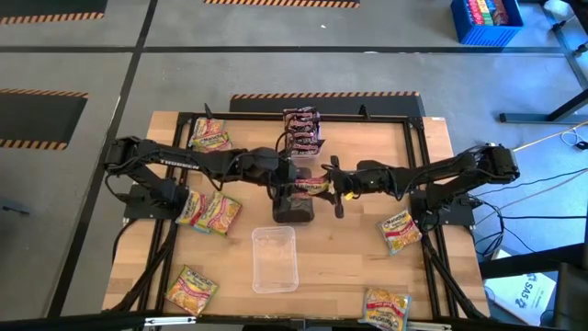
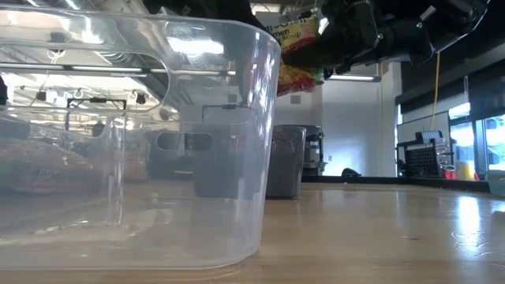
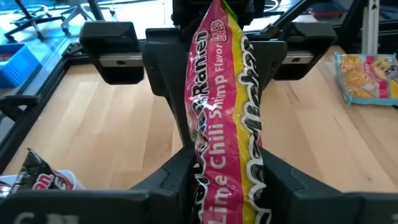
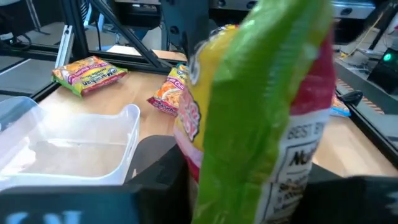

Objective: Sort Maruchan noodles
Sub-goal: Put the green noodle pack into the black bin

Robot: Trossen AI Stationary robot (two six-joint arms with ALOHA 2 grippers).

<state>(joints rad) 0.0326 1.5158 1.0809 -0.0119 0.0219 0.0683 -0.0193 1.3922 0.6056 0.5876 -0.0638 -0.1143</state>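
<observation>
One Maruchan noodles packet (image 1: 310, 187), pink, yellow and green, hangs in the air above the table's middle, over a dark grey box (image 1: 294, 211). My left gripper (image 1: 292, 182) reaches it from the table's left and my right gripper (image 1: 333, 184) from the right; the left is shut on one end and the right is opening at the other. The packet also shows in the low view (image 2: 296, 51), high above the tabletop. Several dark packets (image 1: 301, 131) are stacked at the far middle. Yellow-pink packets (image 1: 209, 211) lie flat around the table. My left gripper pinches the packet's left end (image 3: 217, 186) between its two fingers (image 3: 171, 180). The fingers come roughly level from the table's left and lie along the packet. The packet is clear of the table and runs on toward the other gripper. My right gripper is opening on the packet's right end (image 4: 249, 180) between its two fingers (image 4: 158, 165), coming roughly level from the table's right. The packet fills the gap and hides the contact on one side. That end is lifted clear.
A clear plastic tray (image 1: 274, 259) stands near the front middle, close to the low camera (image 2: 134, 134). Loose packets lie at the far left (image 1: 209, 135), front left (image 1: 190, 290), right (image 1: 401, 230) and front right (image 1: 386, 308). A black frame (image 1: 418, 124) borders the tabletop.
</observation>
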